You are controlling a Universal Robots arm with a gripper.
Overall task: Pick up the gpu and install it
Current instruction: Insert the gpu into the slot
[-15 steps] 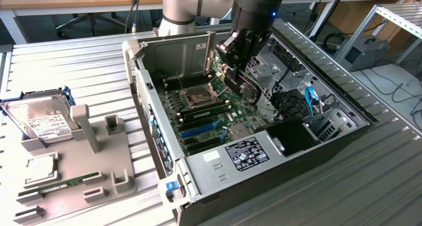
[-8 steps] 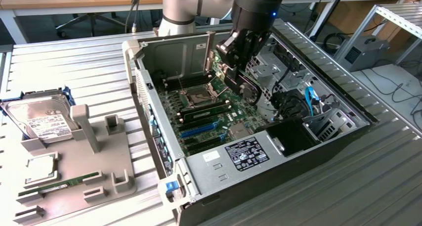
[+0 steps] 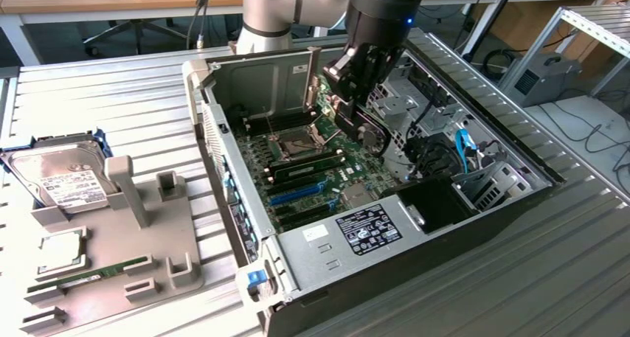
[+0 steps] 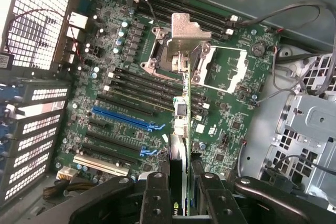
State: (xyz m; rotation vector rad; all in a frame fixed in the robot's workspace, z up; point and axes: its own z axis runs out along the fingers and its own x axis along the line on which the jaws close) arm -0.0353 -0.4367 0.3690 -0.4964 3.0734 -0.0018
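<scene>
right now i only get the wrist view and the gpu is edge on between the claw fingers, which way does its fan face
observer: in the exterior view the gpu hangs upright from the claw, and its fan face looks turned toward that view's left
operator: whats on the parts tray
observer: a hard drive, a cpu and a ram stick, on the grey tray to the exterior view's left of the case
</scene>
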